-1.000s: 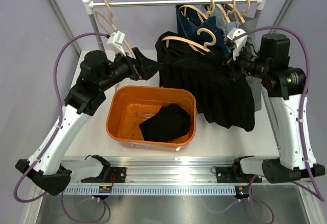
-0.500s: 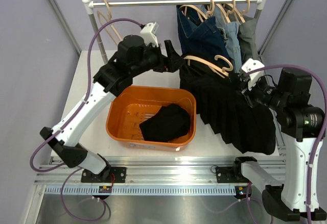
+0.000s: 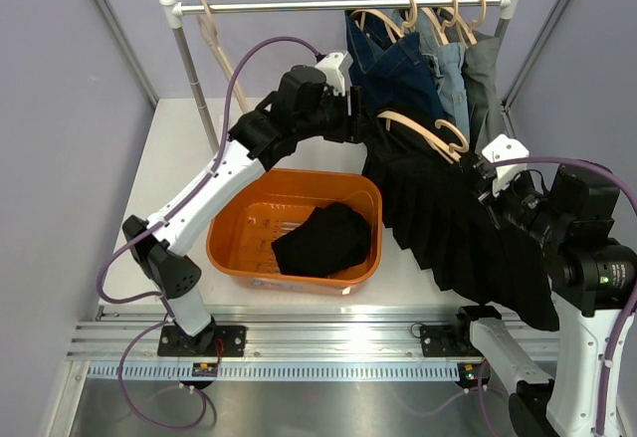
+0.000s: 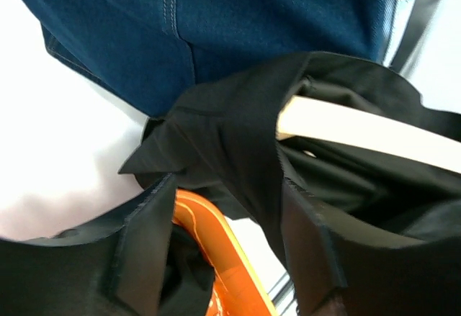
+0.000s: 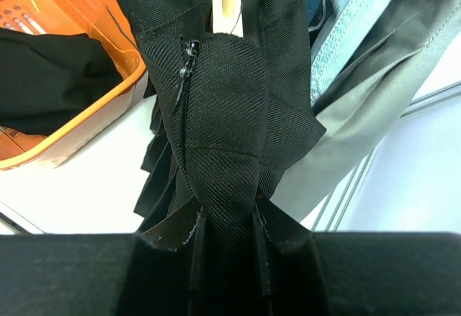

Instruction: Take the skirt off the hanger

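The black pleated skirt point(image 3: 448, 218) hangs on a wooden hanger point(image 3: 413, 126) that is off the rail, in front of the hung clothes. My right gripper point(image 3: 486, 176) is shut on the skirt's waistband near the zip point(image 5: 223, 100); the cloth is pinched between its fingers point(image 5: 225, 237). My left gripper point(image 3: 360, 123) is at the waistband's left end. Its jaws point(image 4: 227, 251) stand apart, with a fold of the skirt point(image 4: 230, 129) against the right finger point(image 4: 310, 244). The pale hanger bar point(image 4: 360, 129) shows inside the waist.
An orange basket point(image 3: 234, 208) with a black garment point(image 3: 323, 238) in it sits under the left arm. The rail point(image 3: 299, 4) carries denim clothes point(image 3: 393, 59), a grey garment point(image 3: 485, 79) and bare hangers point(image 3: 211, 29) at its left end.
My left arm swung from the left side across to the skirt's left waist end, its jaws narrowing. My right arm drew the skirt and hanger lower and toward the near right.
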You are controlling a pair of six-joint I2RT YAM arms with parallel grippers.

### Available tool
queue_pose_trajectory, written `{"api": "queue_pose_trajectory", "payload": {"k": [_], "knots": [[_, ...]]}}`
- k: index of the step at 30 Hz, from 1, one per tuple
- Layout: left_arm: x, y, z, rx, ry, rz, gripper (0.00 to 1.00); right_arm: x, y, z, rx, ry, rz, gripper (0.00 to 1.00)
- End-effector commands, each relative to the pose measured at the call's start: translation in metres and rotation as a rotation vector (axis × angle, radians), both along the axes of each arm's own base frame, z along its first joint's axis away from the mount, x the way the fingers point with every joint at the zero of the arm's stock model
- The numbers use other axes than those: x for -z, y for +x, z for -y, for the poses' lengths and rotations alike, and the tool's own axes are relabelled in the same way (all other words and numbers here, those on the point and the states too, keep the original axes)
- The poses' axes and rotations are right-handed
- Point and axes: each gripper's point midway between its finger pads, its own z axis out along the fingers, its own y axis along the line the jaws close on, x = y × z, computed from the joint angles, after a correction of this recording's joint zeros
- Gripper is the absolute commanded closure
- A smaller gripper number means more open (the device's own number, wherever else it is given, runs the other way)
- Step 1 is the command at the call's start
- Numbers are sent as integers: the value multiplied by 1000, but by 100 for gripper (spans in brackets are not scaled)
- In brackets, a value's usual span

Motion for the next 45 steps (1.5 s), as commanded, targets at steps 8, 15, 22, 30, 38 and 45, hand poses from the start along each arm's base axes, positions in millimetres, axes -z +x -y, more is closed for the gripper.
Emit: {"api": "queue_pose_trajectory", "payload": {"k": [8,15,22,30,38,45], "knots": [[-33,18,23,34,-80,103,64,-12,-1,0,21,38,43,100],[-26,37,9,-31,-52,104,100,-11,-4,0,21,32,39,100],[29,79,-70,-222,80,-16,100,-7,-11,-2,3,30,21,100],[48,67,-61,-104,51,-60,100,-14,-8,-8,-11,72,37,100],[47,50,-53,-32,-36,-61,100,-37,5,5,97,103,121,100],[30,37,-39,62,-120,-37,78,-34,10,1,87,130,107,100]]}}
